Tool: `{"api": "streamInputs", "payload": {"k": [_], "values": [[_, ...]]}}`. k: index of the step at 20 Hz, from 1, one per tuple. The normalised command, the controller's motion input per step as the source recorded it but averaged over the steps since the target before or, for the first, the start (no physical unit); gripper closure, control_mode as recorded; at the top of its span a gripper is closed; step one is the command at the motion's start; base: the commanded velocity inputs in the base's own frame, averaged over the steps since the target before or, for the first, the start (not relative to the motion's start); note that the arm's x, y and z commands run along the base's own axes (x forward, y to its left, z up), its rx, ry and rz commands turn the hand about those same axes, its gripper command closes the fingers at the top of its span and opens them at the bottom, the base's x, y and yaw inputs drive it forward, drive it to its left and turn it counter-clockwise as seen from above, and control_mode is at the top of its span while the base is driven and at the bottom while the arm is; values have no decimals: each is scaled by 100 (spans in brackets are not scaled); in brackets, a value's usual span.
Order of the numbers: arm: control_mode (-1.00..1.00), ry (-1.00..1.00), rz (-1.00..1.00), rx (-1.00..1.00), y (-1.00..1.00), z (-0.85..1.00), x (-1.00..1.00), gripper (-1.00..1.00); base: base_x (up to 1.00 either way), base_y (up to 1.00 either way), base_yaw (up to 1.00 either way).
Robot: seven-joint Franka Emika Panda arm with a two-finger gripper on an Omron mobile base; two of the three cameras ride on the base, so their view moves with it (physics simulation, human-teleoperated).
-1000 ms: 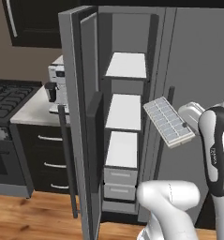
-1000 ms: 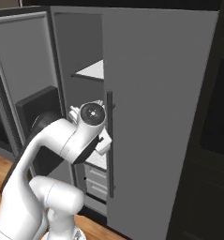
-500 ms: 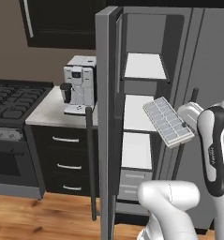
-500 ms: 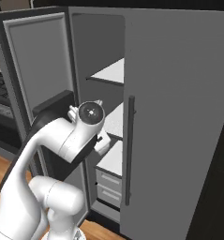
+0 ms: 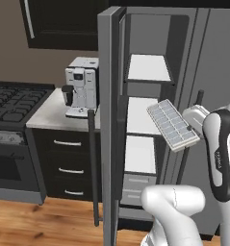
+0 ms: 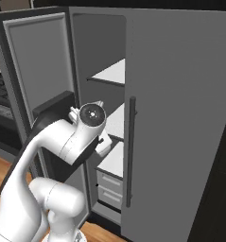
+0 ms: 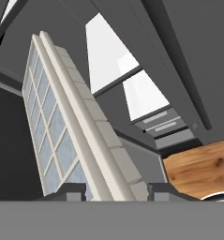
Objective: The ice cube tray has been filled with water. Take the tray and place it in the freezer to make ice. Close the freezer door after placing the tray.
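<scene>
I am carrying the flat pale white-grey ice cube tray (image 5: 173, 125) with its grid of square cells, and it is hanging tilted in the air just in front of the open freezer (image 5: 143, 144), level with the middle white shelf (image 5: 138, 116). The hand (image 7: 114, 191) is clenching the tray by one short end, a dark fingertip showing on either side of its edge, so the long body is sticking out unsupported. The tall grey freezer door (image 5: 110, 125) is standing wide open to the tray's left, with the plain grey right door (image 6: 180, 123) shut beside the opening. My worry is the tilt: water could be spilling from the cells, and the far corner could be catching the shelf edge or the door frame as I am feeding it in, twisting the tray out of the grip.
</scene>
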Motion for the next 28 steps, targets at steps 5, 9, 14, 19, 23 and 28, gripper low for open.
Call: {"api": "streamInputs", "payload": {"k": [5, 9, 14, 19, 23, 28], "values": [[-100, 0, 0, 0, 4, 0, 4, 100, 5, 1, 0], [-100, -1, 0, 0, 3, 21, 0, 100, 0, 0, 0], [-100, -3, -4, 0, 0, 63, 0, 100, 0, 0, 0], [-100, 1, -12, 0, 1, 74, 3, 100, 0, 0, 0], [-100, 4, -19, -1, 1, 54, 3, 100, 0, 0, 0], [-100, 5, -19, -3, 10, 27, 12, 100, 0, 0, 0]]}}
